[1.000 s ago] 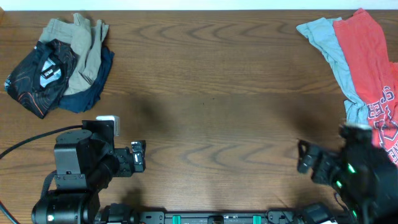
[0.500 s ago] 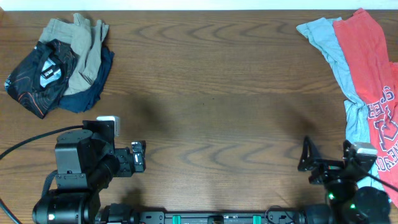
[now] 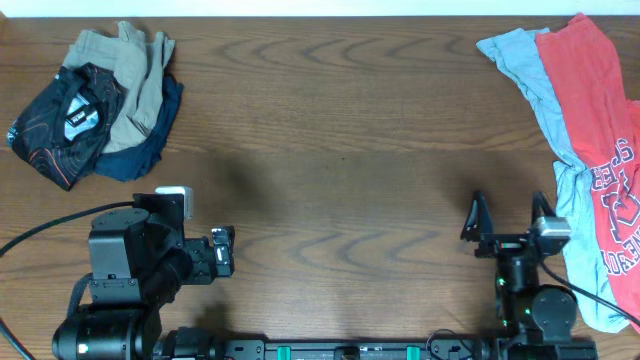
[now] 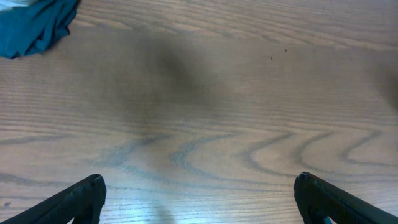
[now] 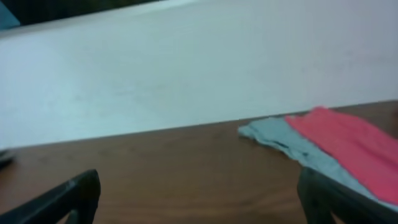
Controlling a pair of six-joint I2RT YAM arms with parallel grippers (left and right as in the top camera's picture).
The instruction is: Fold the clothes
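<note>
Near rim of the brown wood-grain table (image 3: 340, 130): both arm bases sit here.

The left gripper (image 3: 224, 250), a black two-finger claw on a bulky black arm, is at the table's near-left and points right along the table. Its jaws are spread wide and hold nothing. The left wrist view shows only wood between its two black fingertips (image 4: 87, 193). A thin black cable (image 3: 35, 240) runs from that arm off the table's left edge.

The right gripper (image 3: 508, 218), also a black two-finger claw, is at the table's near-right and points toward the table's far edge. Its jaws are splayed fully apart and grip nothing. In the right wrist view the dark fingertips (image 5: 78, 190) sit in the lower corners with tabletop between them.

Table's far-left corner: the task item, a thin black jersey with orange contour lines and small white logos (image 3: 60, 120), lies crumpled and unfolded. It is the leftmost piece of a heap, well apart from both claws. It touches the khaki shorts (image 3: 135, 80), which lie on a dark navy garment (image 3: 150, 150). The left wrist view catches a blue cloth corner (image 4: 34, 25) at its upper left; I can't tell which piece that is.

Table's right side: a red T-shirt with white print (image 3: 600, 120) stretches from the far edge toward the near rim. It overlaps a light grey-blue T-shirt (image 3: 525, 70) that sticks out on its inner side. The grey-blue hem lies just beside the right claw; contact is unclear.
</note>
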